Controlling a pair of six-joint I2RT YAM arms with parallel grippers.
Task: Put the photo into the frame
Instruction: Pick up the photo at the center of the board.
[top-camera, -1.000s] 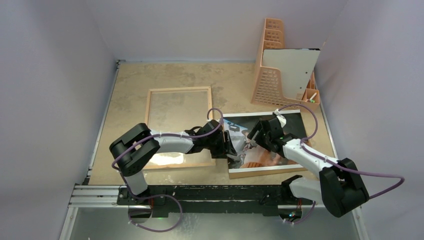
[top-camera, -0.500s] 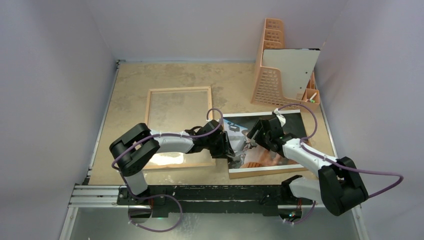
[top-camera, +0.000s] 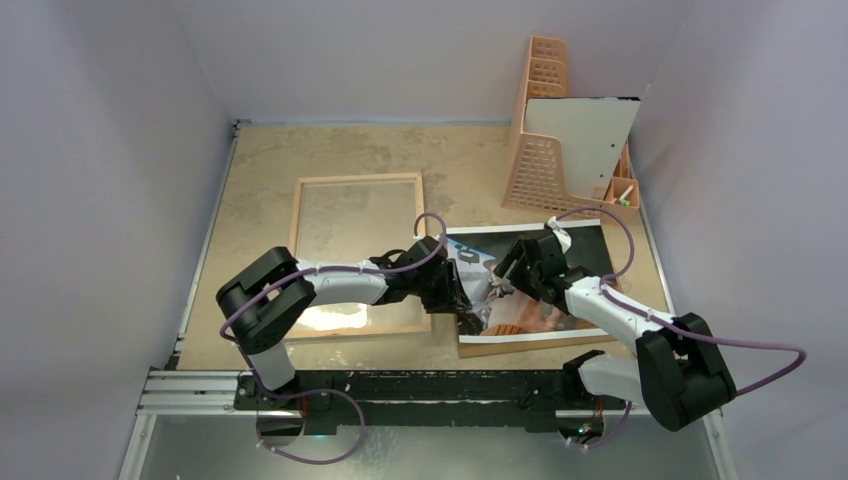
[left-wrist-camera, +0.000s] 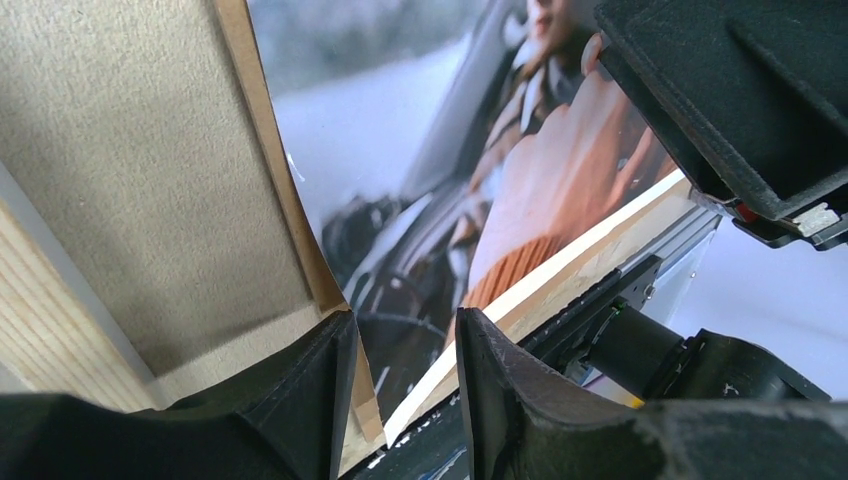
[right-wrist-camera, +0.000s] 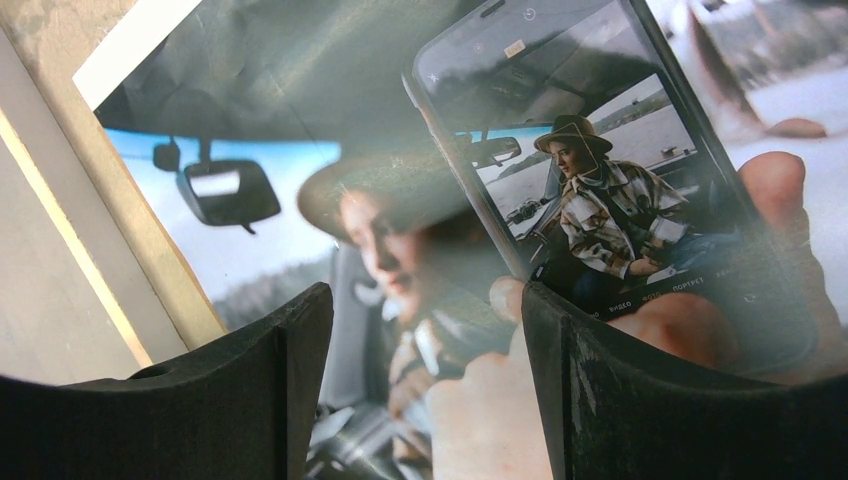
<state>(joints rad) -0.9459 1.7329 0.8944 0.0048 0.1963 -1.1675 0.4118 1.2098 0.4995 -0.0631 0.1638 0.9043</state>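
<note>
Left end effector half open, straddling photo near-left corner. Right end effector wide open over photo, empty. Frame flat, face down, desk centre-left; photo near right edge.

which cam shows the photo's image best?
Right wrist: the photo fills the view, image detail legible. Top shows it small and partly covered. Left wrist shows only its near corner, at a slant.

A tan, mottled table is boxed in by plain pale walls on its left, far and right sides, evenly lit. A peach mesh rack stands at the table's far right corner, and a metal rail runs along its near edge
</note>
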